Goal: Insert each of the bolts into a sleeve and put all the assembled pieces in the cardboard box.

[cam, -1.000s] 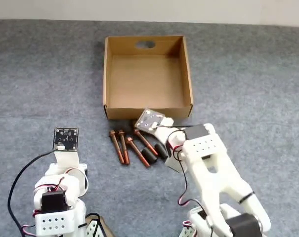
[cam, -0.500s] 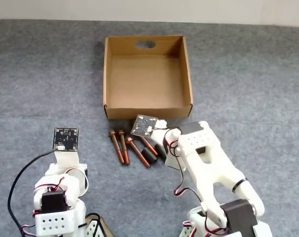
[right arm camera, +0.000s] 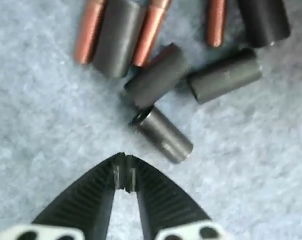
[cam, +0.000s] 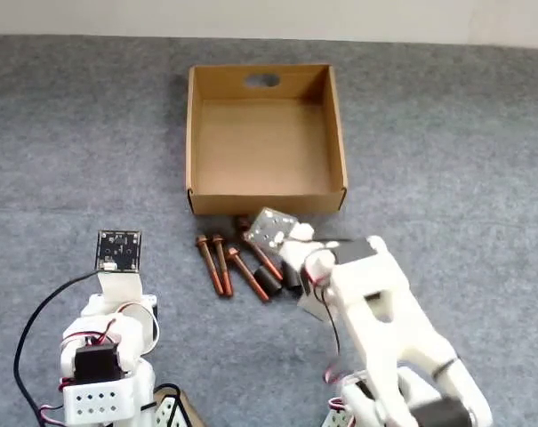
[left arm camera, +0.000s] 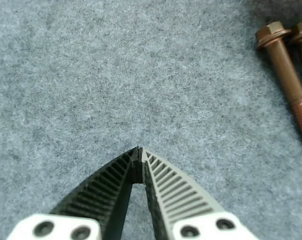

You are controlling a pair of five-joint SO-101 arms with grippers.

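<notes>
Several copper-coloured bolts [cam: 217, 263] and dark sleeves [cam: 269, 283] lie in a loose cluster just in front of the cardboard box [cam: 267, 203], which holds nothing. In the right wrist view my right gripper [right arm camera: 125, 172] is shut and holds nothing. Its tips are just short of a grey sleeve [right arm camera: 165, 132], with more sleeves [right arm camera: 224, 75] and bolt shafts [right arm camera: 89, 30] beyond. My left gripper [left arm camera: 139, 150] is shut on nothing, low over bare carpet, with two bolt heads [left arm camera: 285, 75] off to one side. In the high view the right arm [cam: 366, 294] covers part of the cluster.
Grey carpet covers the whole table. The left arm [cam: 117, 302] sits folded at the near left, away from the bolts. Open carpet lies left and right of the box.
The right arm's wrist swung left over the cluster and then back to the right, ending slightly nearer the front edge. The left arm has not moved.
</notes>
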